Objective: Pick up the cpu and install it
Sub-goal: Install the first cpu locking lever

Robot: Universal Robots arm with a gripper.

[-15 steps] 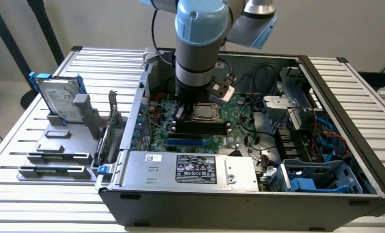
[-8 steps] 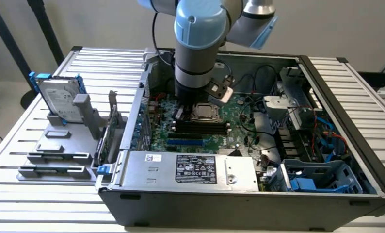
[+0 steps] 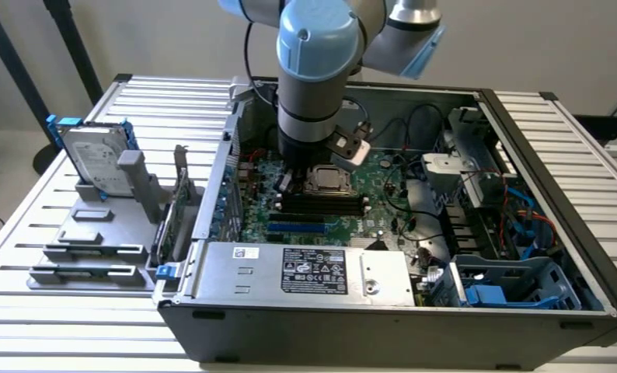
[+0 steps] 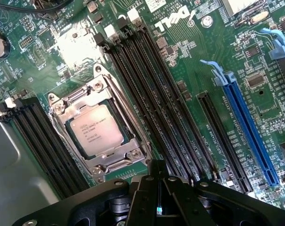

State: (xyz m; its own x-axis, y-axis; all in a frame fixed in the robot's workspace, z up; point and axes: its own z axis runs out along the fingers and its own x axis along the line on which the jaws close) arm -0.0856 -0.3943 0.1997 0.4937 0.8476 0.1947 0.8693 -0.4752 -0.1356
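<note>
the gripper (image 4: 159, 197) hangs over the motherboard (image 4: 189, 70) inside the open computer case (image 3: 392, 311), its black fingers (image 4: 147, 193) drawn narrow with only a thin slit between them and nothing held. just beyond the fingertips, the cpu (image 4: 96, 130) lies flat in its socket frame (image 4: 98, 129), lettering up, bordered on all four sides by the metal bracket; by this evidence the chip appears already seated. the memory slots (image 4: 152, 94) run close along one side of the socket and a second bank lies on the other. risk, as a judgement: a descent off centre can drive the fingers into the bracket or the slot latches, and any sideways drag across the chip can skew it on the socket contacts beneath. farther off, the blue expansion slot (image 4: 248, 127) lies well apart. in the exterior view the arm (image 3: 314, 85) stands upright above the socket, while loose cables (image 3: 402, 132) near the wrist can snag on a lift.
</note>
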